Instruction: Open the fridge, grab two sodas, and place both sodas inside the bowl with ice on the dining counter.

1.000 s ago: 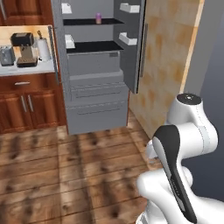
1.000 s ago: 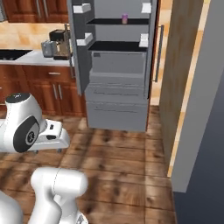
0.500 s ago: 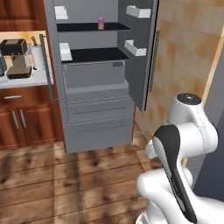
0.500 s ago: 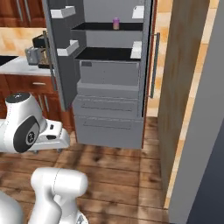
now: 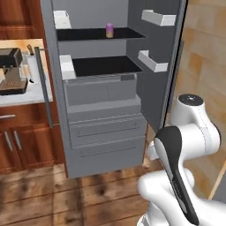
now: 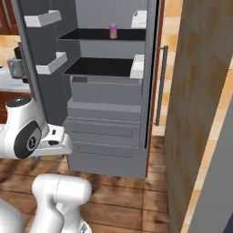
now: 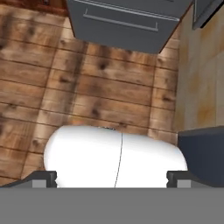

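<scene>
- The tall matte-grey fridge (image 5: 101,101) stands with both doors open; that step looks done
- One small pink-purple soda can (image 5: 109,30) sits on the upper black shelf; nothing fetched yet
- The two-finger gripper (image 7: 111,177) is spread wide, empty, aimed at the wooden floor (image 7: 87,87)

Both base views look forward and slightly down from behind the arm at the open fridge (image 5: 101,110) (image 6: 109,113), close enough that it dominates each. The left view sees it from about 7 o'clock, the right from 5 o'clock. The hand view points steeply down at the wood floor (image 7: 87,83), the fridge's bottom drawer (image 7: 127,24) at 12 o'clock.
</scene>
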Motion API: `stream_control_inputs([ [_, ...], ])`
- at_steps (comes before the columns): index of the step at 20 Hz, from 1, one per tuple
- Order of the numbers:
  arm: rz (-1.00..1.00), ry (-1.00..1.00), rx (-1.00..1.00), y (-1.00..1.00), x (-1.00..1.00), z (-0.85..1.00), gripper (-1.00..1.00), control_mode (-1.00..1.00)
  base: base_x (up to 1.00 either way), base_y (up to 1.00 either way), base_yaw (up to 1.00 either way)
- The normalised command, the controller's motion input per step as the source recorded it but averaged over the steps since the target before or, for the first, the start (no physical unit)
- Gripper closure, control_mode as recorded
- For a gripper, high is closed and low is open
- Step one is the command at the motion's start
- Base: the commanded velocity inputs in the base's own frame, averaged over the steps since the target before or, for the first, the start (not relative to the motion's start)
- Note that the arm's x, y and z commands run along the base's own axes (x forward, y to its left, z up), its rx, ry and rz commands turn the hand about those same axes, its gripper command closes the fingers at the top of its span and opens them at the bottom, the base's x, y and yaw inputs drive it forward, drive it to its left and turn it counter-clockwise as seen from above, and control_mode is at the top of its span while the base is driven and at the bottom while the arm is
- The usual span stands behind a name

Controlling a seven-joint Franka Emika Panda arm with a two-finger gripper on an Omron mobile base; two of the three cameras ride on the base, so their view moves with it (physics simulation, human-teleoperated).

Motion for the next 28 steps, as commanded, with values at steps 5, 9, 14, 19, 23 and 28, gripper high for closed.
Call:
stream_control_inputs([
  [5, 0.0, 0.0, 0.0, 0.0, 0.0, 0.0, -1.0, 1.0, 0.92, -0.01, 0.0],
  [9, 0.0, 0.0, 0.0, 0.0, 0.0, 0.0, -1.0, 1.0, 0.86, 0.0, 0.0],
  [14, 0.0, 0.0, 0.0, 0.0, 0.0, 0.0, -1.0, 1.0, 0.73, 0.0, 0.0],
  [19, 0.0, 0.0, 0.0, 0.0, 0.0, 0.0, -1.0, 1.0, 0.66, 0.0, -0.02],
  [23, 0.0, 0.0, 0.0, 0.0, 0.0, 0.0, -1.0, 1.0, 0.68, 0.01, -0.05],
  [28, 0.0, 0.0, 0.0, 0.0, 0.0, 0.0, -1.0, 1.0, 0.72, 0.02, -0.04],
])
